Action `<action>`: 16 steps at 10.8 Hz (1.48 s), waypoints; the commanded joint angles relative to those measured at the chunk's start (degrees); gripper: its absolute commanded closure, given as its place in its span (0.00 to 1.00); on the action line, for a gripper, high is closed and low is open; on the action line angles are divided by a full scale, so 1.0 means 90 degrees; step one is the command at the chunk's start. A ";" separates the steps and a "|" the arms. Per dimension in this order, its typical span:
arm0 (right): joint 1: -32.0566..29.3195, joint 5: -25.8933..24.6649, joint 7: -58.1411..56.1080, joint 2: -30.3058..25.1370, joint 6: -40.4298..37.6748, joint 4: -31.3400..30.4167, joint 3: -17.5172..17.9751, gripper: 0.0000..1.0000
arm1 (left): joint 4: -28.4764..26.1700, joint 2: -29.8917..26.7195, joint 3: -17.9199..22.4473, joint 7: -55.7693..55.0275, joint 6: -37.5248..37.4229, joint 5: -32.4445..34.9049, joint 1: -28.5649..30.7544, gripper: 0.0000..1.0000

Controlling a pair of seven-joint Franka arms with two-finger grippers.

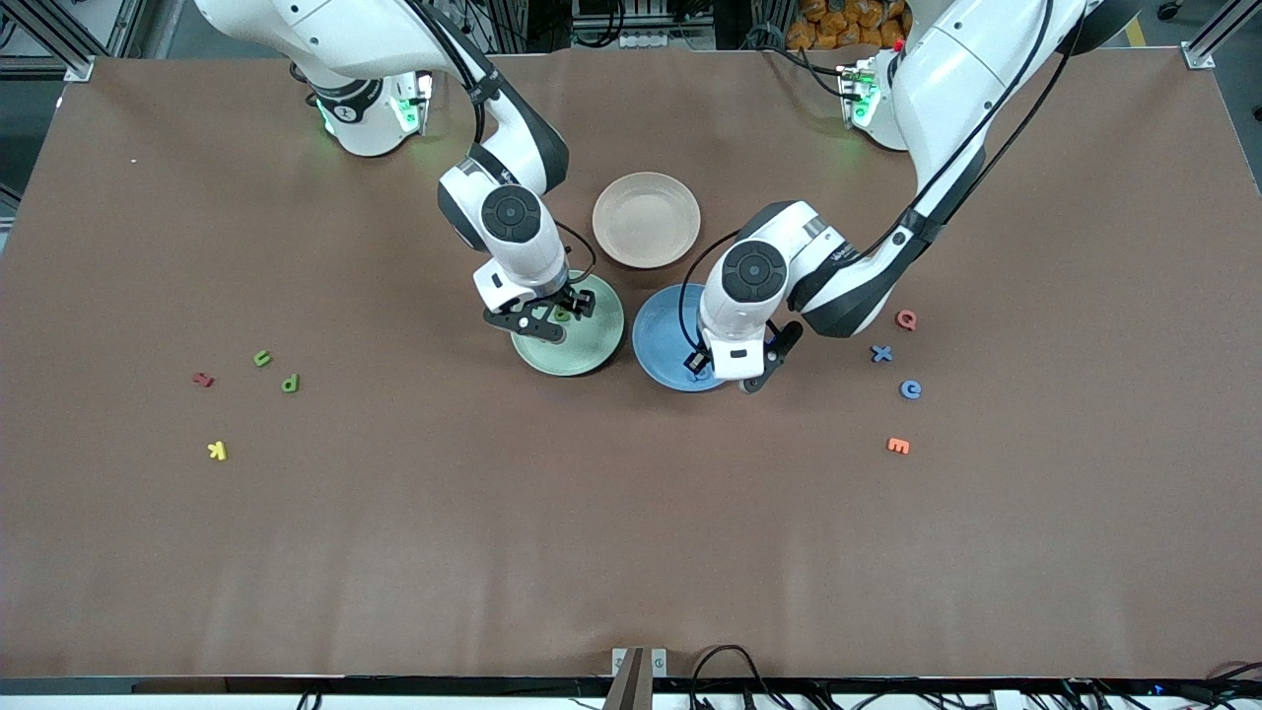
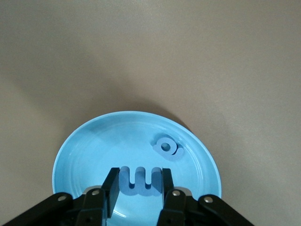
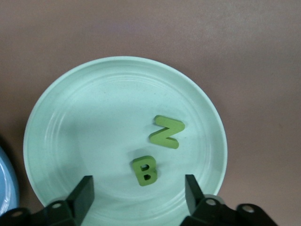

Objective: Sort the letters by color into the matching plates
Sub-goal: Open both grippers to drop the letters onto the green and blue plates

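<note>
Brown table (image 1: pixel 631 532): right claw (image 3: pixel 139 194) spread over green plate (image 3: pixel 70 122), left claw (image 2: pixel 137 188) clamped on blue letter (image 2: pixel 140 180).

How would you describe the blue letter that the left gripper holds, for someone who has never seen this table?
Find the blue plate at the table's middle, beside the pale green plate. Over it, the left gripper is shut on a blue letter W. The other blue letter lies loose in the plate.

I see a beige-pink plate (image 1: pixel 646 219) mid-table, w/ nothing in it; red letter (image 1: pixel 203 379) & yellow letter (image 1: pixel 217 451) toward right arm's end; pink letter (image 1: pixel 905 319) & orange letter (image 1: pixel 897 446) toward left arm's end.
</note>
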 commanded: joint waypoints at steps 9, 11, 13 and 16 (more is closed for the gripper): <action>-0.3129 -0.0372 -0.4205 -0.0581 -0.0932 0.0305 0.0000 0.00 | 0.0430 -0.0064 0.0373 0.0108 -0.0104 0.0151 -0.0152 0.00; -0.3412 -0.0489 -0.4985 -0.0610 -0.0931 0.0305 0.0010 0.00 | 0.0410 -0.0074 0.0432 0.0421 -0.0104 0.0151 0.0063 0.00; -0.3656 -0.0529 -0.5941 -0.0629 -0.0902 0.0305 0.0010 0.00 | 0.0391 -0.0074 0.0432 0.0666 -0.0104 0.0160 0.0404 0.00; -0.3998 -0.0568 -0.6560 -0.0629 -0.0863 0.0275 0.0020 0.00 | 0.0322 -0.0074 0.0432 0.1105 -0.0191 0.0151 0.0707 0.00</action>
